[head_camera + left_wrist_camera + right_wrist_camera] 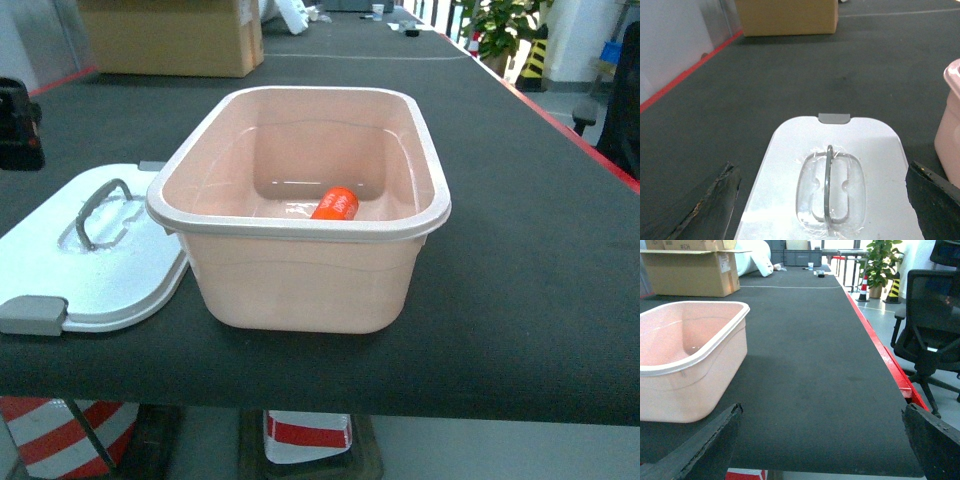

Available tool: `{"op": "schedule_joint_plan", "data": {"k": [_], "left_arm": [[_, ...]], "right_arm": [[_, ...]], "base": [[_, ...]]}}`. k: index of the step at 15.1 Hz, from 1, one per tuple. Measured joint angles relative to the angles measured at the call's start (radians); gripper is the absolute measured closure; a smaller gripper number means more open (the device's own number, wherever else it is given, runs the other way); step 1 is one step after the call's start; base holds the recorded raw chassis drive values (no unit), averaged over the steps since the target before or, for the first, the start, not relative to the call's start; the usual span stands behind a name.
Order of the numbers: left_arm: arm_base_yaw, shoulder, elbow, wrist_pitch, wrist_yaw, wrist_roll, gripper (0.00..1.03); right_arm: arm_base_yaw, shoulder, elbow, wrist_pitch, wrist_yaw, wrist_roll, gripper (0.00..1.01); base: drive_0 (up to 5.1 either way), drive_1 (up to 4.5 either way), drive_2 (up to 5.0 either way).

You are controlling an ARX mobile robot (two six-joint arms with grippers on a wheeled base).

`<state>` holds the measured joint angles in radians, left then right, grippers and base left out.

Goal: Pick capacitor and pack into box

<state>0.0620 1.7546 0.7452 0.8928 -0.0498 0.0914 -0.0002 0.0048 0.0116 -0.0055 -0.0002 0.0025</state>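
The orange-red capacitor lies on the floor of the pale pink box, near its front wall. The box stands in the middle of the black table. Its white lid lies flat to the left, grey handle upright. My left gripper hangs open above the lid, one finger on each side of the handle, touching nothing. My right gripper is open in front of the table, facing the bare part right of the box, with nothing between its fingers. Only part of my left gripper shows in the head view.
A brown cardboard carton stands at the far left of the table. The table's red right edge runs beside an office chair. Part of my left gripper shows at the left edge of the head view.
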Motion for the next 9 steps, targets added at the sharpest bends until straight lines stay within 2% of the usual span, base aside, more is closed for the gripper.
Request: {"op": "schedule_joint_plan", "data": {"k": [5, 6, 9], "left_arm": [[0.032, 0.442, 0.279, 0.043, 0.067, 0.023, 0.05], [0.039, 0.58, 0.344, 0.058, 0.093, 0.049, 0.24], [0.048, 0.584, 0.364, 0.087, 0.09, 0.055, 0.6]], "right_arm": [[0.0, 0.0, 0.0, 0.0, 0.0, 0.0, 0.03], [0.0, 0.0, 0.0, 0.0, 0.0, 0.0, 0.03], [0.0, 0.0, 0.0, 0.0, 0.0, 0.0, 0.03]], "base": [[0.0, 0.0, 0.0], [0.0, 0.0, 0.0], [0.0, 0.0, 0.0]]}}
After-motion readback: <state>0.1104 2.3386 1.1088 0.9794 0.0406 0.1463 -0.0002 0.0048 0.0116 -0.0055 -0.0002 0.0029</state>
